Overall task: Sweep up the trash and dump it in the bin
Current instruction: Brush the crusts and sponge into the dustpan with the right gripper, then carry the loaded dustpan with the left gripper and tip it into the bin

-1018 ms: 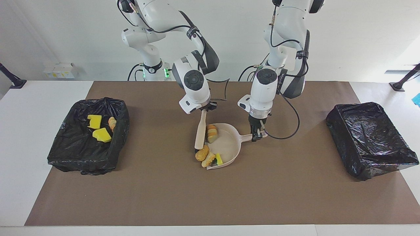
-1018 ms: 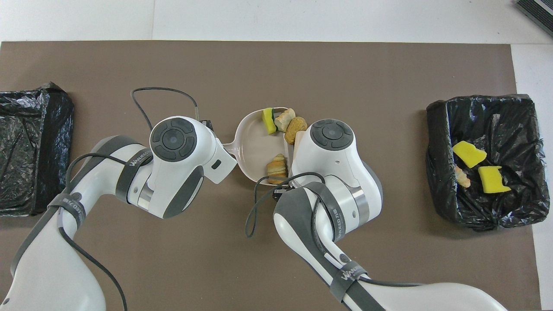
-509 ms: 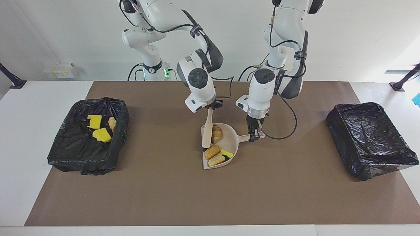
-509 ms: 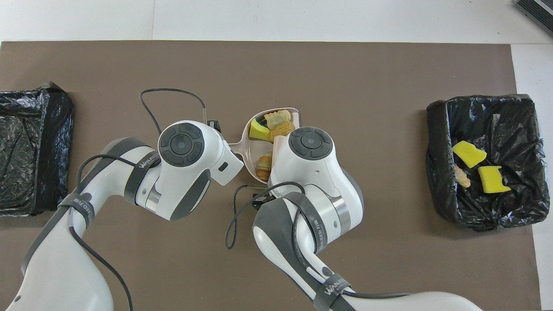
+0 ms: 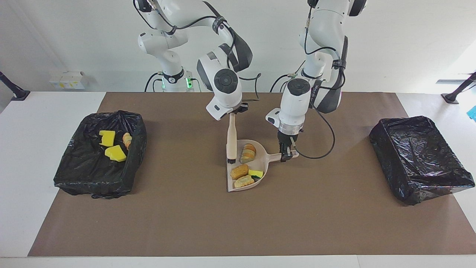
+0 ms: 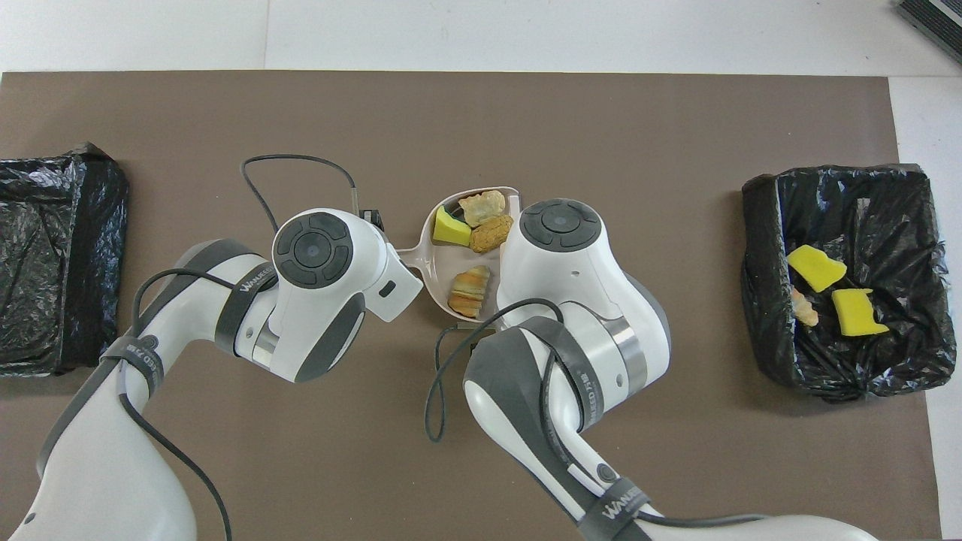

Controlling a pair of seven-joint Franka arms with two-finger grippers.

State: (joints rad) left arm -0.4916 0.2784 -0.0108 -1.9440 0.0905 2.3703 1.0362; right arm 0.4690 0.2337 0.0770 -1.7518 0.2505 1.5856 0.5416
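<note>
Brush point(image 5: 231, 140) now upright, trash point(image 5: 242, 175) inside dustpan point(image 5: 260, 154); both jaws clenched on handles.

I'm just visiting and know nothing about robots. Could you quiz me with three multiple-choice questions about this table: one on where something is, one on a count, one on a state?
1. Where are the scraps that are not yet binned?
A. loose on the brown mat
B. in the dustpan
C. in the bin at the left arm's end

2. How many scraps lie in the dustpan?
A. two
B. four
C. six

3. What is the right end effector doing?
A. hanging open over a bin
B. shut on the brush
C. gripping a sponge

Answers:
1 B: the scraps sit inside the dustpan.
2 B: three bread-like pieces and one yellow sponge chunk show there.
3 B: the right end effector holds the brush upright at the pan, while the left end effector grips the pan's handle.
</note>
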